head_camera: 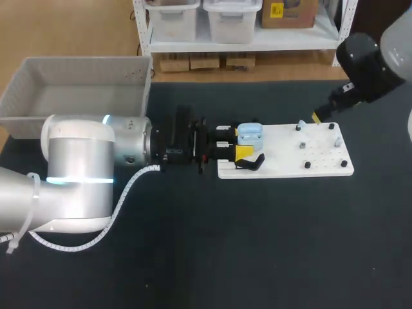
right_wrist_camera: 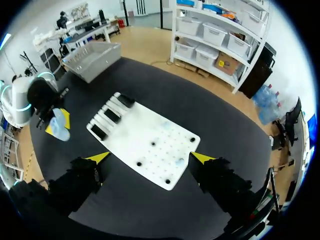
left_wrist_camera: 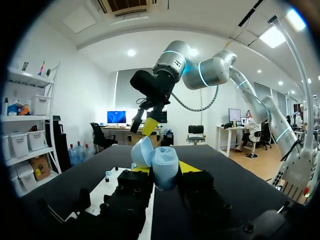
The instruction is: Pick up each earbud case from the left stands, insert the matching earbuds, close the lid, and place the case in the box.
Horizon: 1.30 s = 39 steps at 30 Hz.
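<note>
My left gripper (head_camera: 235,142) is shut on a light blue earbud case (head_camera: 250,134), held over the left end of the white board (head_camera: 283,161). Seen from the left wrist, the case (left_wrist_camera: 164,169) sits between the yellow tips with its lid (left_wrist_camera: 143,151) open and tilted up. My right gripper (head_camera: 317,116) hangs open above the board's far right corner, nothing between its fingers. In the right wrist view the right gripper (right_wrist_camera: 150,157) looks down on the board (right_wrist_camera: 145,140), with the case (right_wrist_camera: 60,126) off beside the board. A small pale blue earbud (head_camera: 301,123) stands on the board near the right gripper.
A grey box (head_camera: 77,90) stands at the back left of the black table. A black stand (head_camera: 255,162) sits at the board's near left corner, under the left gripper. Small black pegs (head_camera: 308,165) dot the board's right half.
</note>
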### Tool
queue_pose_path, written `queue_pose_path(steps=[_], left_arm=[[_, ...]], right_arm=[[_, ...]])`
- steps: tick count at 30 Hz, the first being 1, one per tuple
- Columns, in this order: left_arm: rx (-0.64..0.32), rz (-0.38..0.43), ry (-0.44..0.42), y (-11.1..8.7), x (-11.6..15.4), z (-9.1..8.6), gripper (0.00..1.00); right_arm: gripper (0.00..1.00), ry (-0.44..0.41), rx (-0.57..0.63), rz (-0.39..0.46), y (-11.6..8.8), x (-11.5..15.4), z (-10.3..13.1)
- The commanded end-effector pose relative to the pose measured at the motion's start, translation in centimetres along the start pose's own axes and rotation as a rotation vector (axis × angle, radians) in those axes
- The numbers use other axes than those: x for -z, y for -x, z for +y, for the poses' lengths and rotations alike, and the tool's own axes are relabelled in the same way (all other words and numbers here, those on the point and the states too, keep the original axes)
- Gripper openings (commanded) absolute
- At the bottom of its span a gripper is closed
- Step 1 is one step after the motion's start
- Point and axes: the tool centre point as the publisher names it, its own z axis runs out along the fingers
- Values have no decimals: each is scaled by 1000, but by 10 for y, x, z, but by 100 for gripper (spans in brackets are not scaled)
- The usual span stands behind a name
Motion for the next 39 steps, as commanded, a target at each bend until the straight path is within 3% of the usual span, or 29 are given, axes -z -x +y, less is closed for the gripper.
queue_pose_path(steps=[1, 14, 26, 27, 28, 30, 33, 39], left_arm=[[-3, -3, 5, -1, 0, -1, 0], [-3, -3, 5, -1, 0, -1, 0], [-3, -3, 5, -1, 0, -1, 0], [-3, -3, 5, -1, 0, -1, 0], [-3, -3, 5, -1, 0, -1, 0], [-3, -3, 5, -1, 0, -1, 0], [-3, -3, 5, -1, 0, -1, 0], [-3, -3, 5, -1, 0, -1, 0]], right_arm=[[100, -199, 5, 73, -1, -4, -9], [100, -273, -50, 246, -23, -29, -19], [100, -328, -139, 332, -31, -53, -27], [99, -326, -158, 341, -33, -56, -29], [90, -324, -173, 345, -34, -58, -30], [84, -326, -196, 354, -36, -61, -33], [87, -325, -217, 366, -38, -67, -34], [82, -322, -239, 382, -44, -76, -35]])
